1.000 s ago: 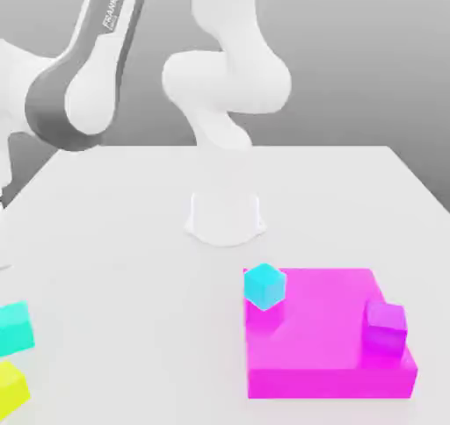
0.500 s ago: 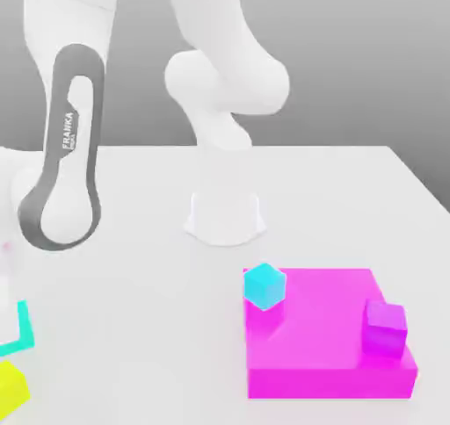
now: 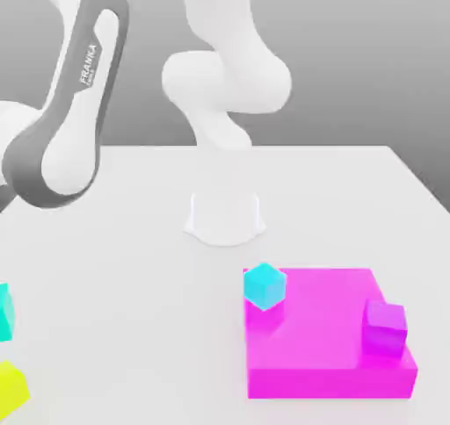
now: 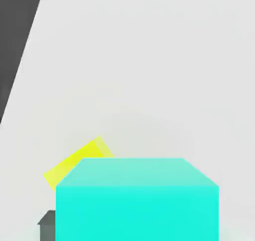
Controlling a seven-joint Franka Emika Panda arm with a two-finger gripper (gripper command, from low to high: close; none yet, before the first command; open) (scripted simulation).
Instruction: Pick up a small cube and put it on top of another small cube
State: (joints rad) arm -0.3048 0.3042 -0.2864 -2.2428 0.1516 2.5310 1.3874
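Observation:
The small turquoise cube (image 4: pixel 137 200) looms close before the hand camera, and a sliver of it (image 3: pixel 4 312) shows at the left edge of the exterior view, raised a little off the table. My gripper (image 4: pixel 137 227) is shut on it; a dark grey fingertip (image 4: pixel 47 225) shows against one side of the cube. A yellow-green cube (image 3: pixel 10 390) lies on the table just below it and appears behind it (image 4: pixel 74 163) in the hand view. A sky-cyan cube (image 3: pixel 264 286) sits on the far-left corner of the magenta block (image 3: pixel 325 349).
A small purple cube (image 3: pixel 385 327) sits on the magenta block's right side. The robot's white base (image 3: pixel 225 214) stands mid-table, and the arm's link (image 3: pixel 61 142) hangs over the exterior view's left. The table edge (image 4: pixel 20 60) runs near the cubes.
The turquoise cube has risen slightly and shifted toward the exterior view's left edge. The arm's link has swung above it. The other cubes have not moved.

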